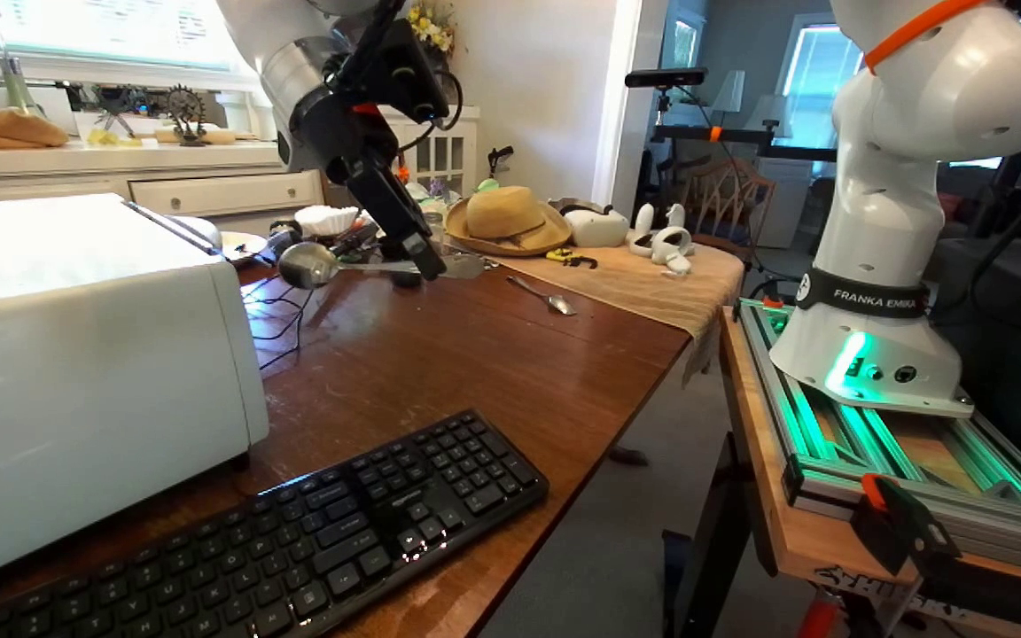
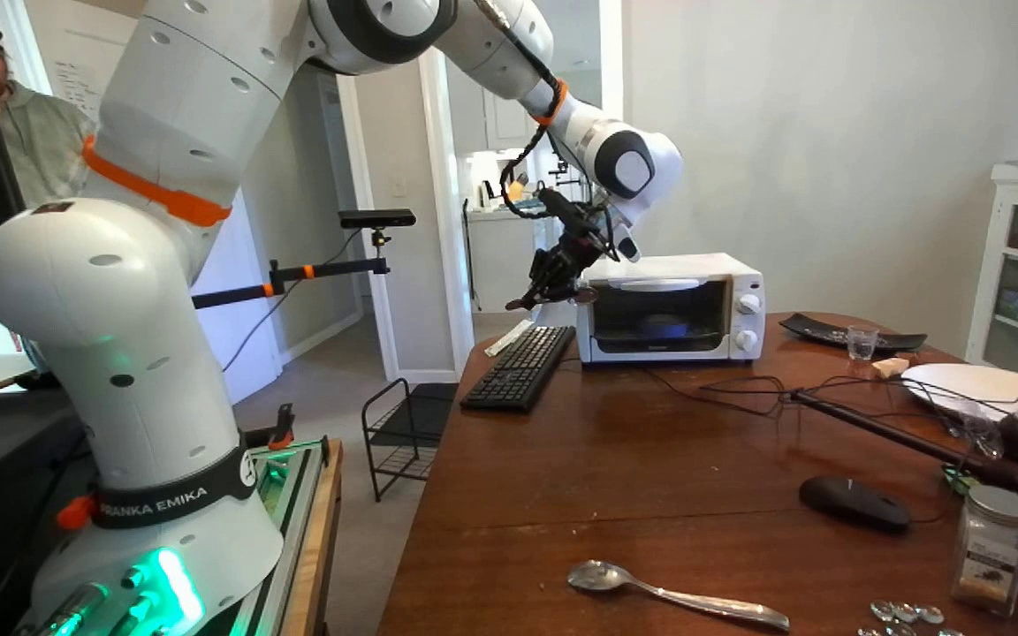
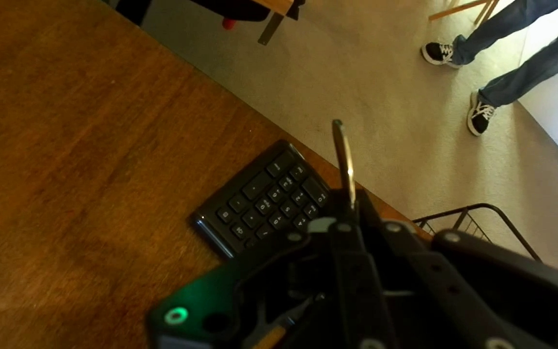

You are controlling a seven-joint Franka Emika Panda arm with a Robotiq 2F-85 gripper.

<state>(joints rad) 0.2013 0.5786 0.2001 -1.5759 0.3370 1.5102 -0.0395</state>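
Note:
My gripper is shut on a metal spoon and holds it raised above the brown table. The spoon lies roughly level, bowl on one side of the fingers and flat handle end on the other. In the wrist view a thin shiny edge of the spoon sticks out past the fingertips. In an exterior view the gripper is in front of the white toaster oven, above the black keyboard. The keyboard is partly hidden by the gripper in the wrist view.
Another spoon lies on the table, with a mouse, a glass jar, cables and a white plate. A straw hat and a white headset sit on a cloth. A person stands near the robot base.

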